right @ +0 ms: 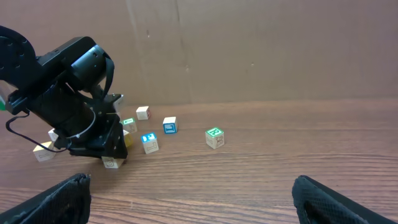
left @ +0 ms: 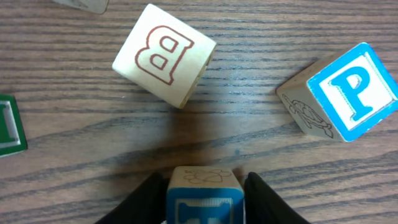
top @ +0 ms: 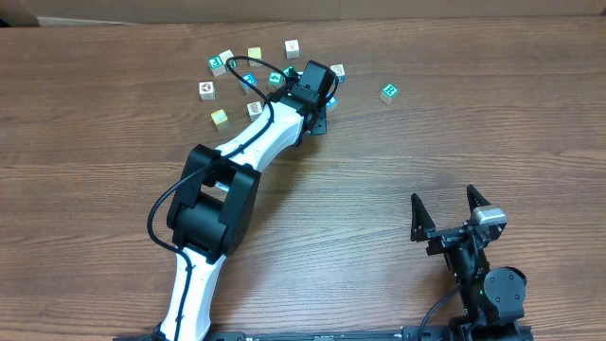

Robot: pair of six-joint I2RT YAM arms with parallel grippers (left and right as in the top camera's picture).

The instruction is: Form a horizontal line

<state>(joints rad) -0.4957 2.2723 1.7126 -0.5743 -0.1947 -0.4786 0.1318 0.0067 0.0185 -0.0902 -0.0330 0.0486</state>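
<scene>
Small wooden letter cubes lie scattered at the far side of the table, not in a horizontal line. My left gripper (top: 317, 85) is down among them. In the left wrist view its fingers (left: 146, 202) press both sides of a cube with a blue letter face (left: 205, 199) and a line drawing on its far side. A cube with a red B (left: 165, 55) lies ahead to the left, a blue P cube (left: 345, 90) ahead to the right. A teal-green cube (top: 388, 92) sits apart to the right. My right gripper (top: 453, 210) rests near the front edge, open and holding nothing.
A green-faced cube (left: 9, 124) shows at the left edge of the left wrist view. Several more cubes, among them a white one with a grey picture (top: 206, 90), lie left of the left arm (top: 256, 142). A brown wall (right: 249, 50) stands behind the table.
</scene>
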